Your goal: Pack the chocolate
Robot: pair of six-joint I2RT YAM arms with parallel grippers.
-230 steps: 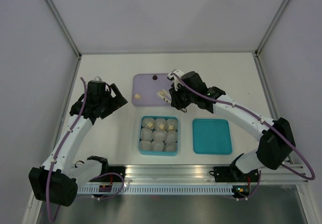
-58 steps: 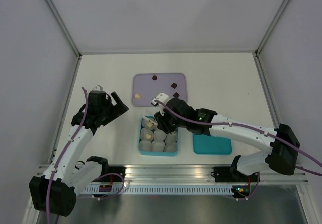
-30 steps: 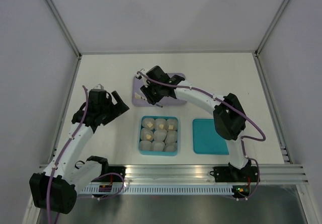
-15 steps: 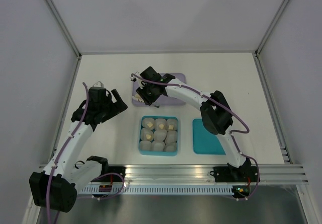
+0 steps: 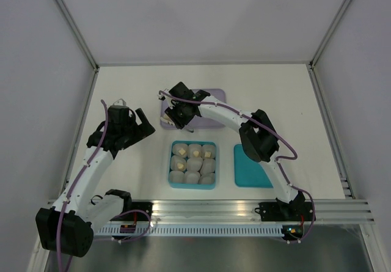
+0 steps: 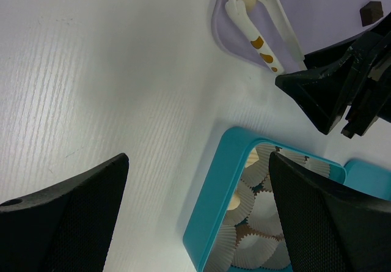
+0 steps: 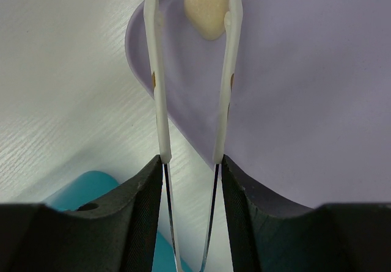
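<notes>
We judge packing well along: several paper cups in the teal box (image 5: 192,165) hold cream pieces. Our right gripper (image 7: 192,6) spreads its tongs around a cream chocolate (image 7: 208,1) at the lavender tray's (image 7: 293,101) left corner, ungrasped. One dark chocolate (image 6: 370,13) remains. Our left gripper (image 6: 195,211) hangs open, idle.

The right arm hides most of the lavender tray (image 5: 215,93) from above; cream chocolate (image 5: 166,120) barely resolves there

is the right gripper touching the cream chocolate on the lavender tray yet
Touching, on one side. In the right wrist view the cream chocolate on the lavender tray presses against one finger of the right gripper; a strip of tray shows before the other finger.
</notes>
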